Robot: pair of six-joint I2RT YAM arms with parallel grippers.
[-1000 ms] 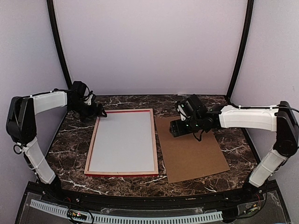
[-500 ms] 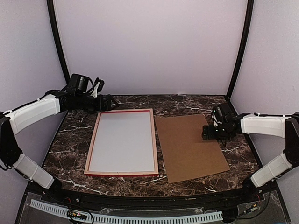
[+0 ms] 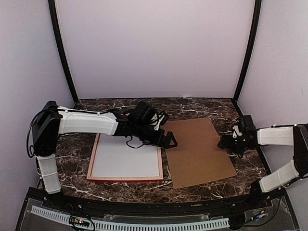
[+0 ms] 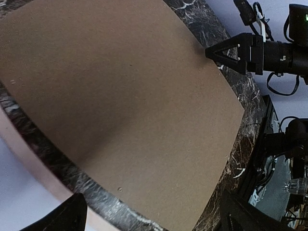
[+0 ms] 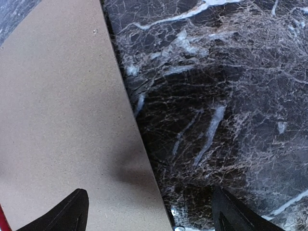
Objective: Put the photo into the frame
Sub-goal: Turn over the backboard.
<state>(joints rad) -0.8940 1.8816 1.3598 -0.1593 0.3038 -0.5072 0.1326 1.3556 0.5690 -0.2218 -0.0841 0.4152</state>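
The frame (image 3: 93, 160) lies flat on the left of the table, pale back up, a red edge showing along its near side. Inside it lies a white sheet (image 3: 126, 162), the photo with its plain back up. My left arm reaches across the frame's far part. The left gripper (image 3: 171, 142) hangs open just past the frame's right rail (image 4: 30, 161), over the left edge of a brown board. In the left wrist view the gripper (image 4: 156, 215) holds nothing. My right gripper (image 3: 223, 143) stands open and empty at the board's right edge, and in the right wrist view the gripper (image 5: 151, 211) straddles that edge.
The plain brown board (image 3: 197, 153) lies flat to the right of the frame, slightly skewed. Dark marble table (image 3: 240, 163) shows around it. Purple walls with black corner posts (image 3: 244, 53) close the back and sides.
My left arm has swung from the frame's far left corner across to the board's left edge. The right gripper has drawn back from the board's middle to its right edge.
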